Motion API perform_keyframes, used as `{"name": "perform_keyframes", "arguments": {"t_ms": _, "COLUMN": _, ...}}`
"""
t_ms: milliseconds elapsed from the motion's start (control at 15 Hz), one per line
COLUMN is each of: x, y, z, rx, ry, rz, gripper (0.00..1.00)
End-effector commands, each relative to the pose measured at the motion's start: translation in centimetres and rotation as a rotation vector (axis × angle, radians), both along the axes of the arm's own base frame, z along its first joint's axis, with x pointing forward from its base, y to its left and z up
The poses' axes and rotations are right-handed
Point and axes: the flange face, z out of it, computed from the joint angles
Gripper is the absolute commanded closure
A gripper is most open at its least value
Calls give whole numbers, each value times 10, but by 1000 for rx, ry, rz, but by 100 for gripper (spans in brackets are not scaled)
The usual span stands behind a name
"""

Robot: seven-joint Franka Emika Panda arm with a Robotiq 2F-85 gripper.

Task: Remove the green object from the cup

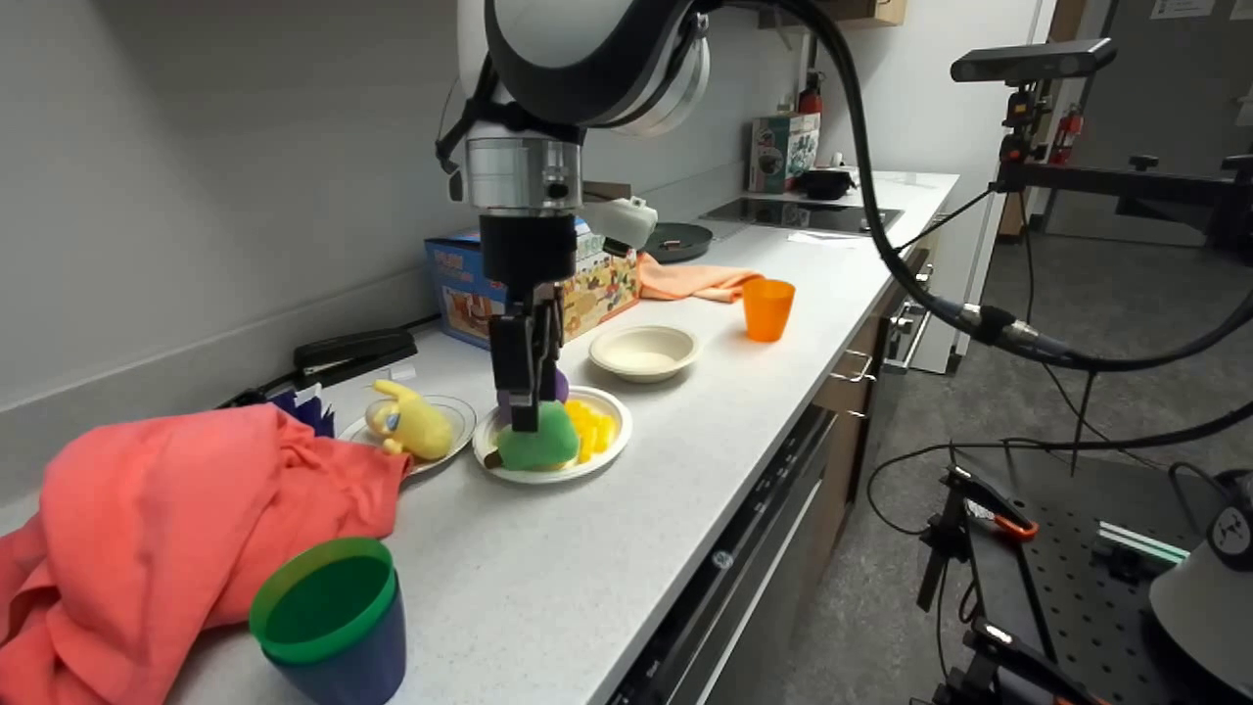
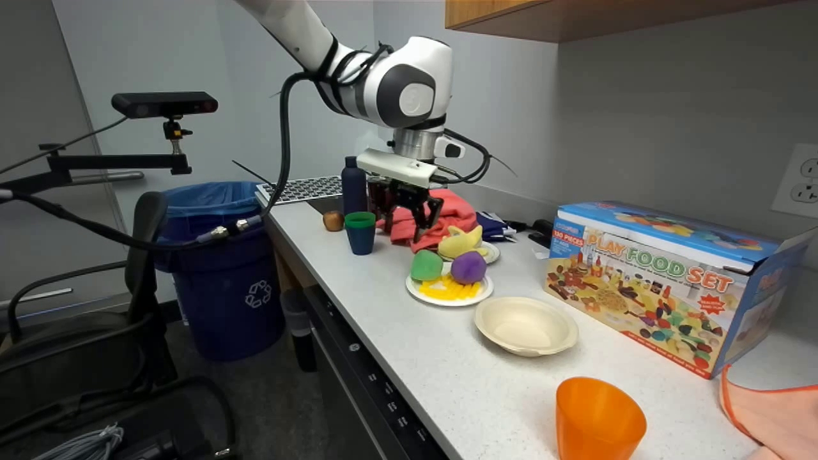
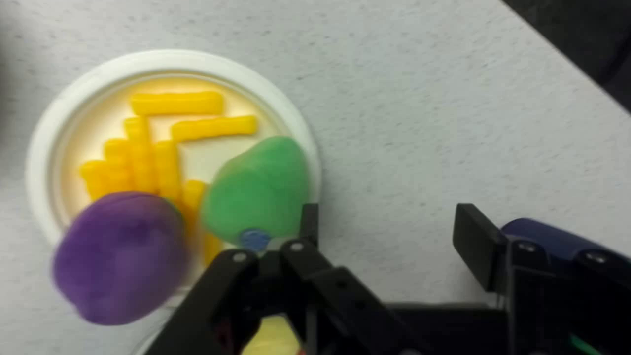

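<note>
Fingers [image 3: 475, 246] are spread pretty wide apart in the wrist view, lower middle and lower right of the frame, with speckled counter [image 3: 389, 162] seen between them. The green lump [image 3: 259, 190] is parked on a white plate [image 3: 170, 59], just left of centre, close to one of the fingers; whether it's being touched can't be told. That plate is shared with some yellow fries [image 3: 177, 103] and a purple ball [image 3: 121, 259]. The green-topped blue cup [image 1: 333, 648] is stood upright at lower left in an exterior view, just beside a red cloth [image 1: 215, 509] and well apart from the plate.
</note>
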Motion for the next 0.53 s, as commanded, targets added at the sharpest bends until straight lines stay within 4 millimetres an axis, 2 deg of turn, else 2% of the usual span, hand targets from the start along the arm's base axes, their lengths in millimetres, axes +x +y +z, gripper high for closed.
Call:
{"name": "perform_keyframes", "arguments": {"t_ms": 0, "x": -35, "y": 73, "z": 21, "rx": 45, "ry": 38, "rz": 195, "gripper": 1}}
{"name": "perform_keyframes", "arguments": {"t_ms": 267, "x": -72, "y": 136, "z": 49, "rx": 46, "ry": 59, "rz": 425, "gripper": 0}}
{"name": "perform_keyframes", "arguments": {"t_ms": 333, "x": -58, "y": 128, "z": 33, "rx": 39, "ry": 54, "rz": 334, "gripper": 0}}
{"name": "perform_keyframes", "arguments": {"t_ms": 467, "x": -70, "y": 144, "z": 44, "rx": 38, "ry": 55, "rz": 390, "gripper": 0}}
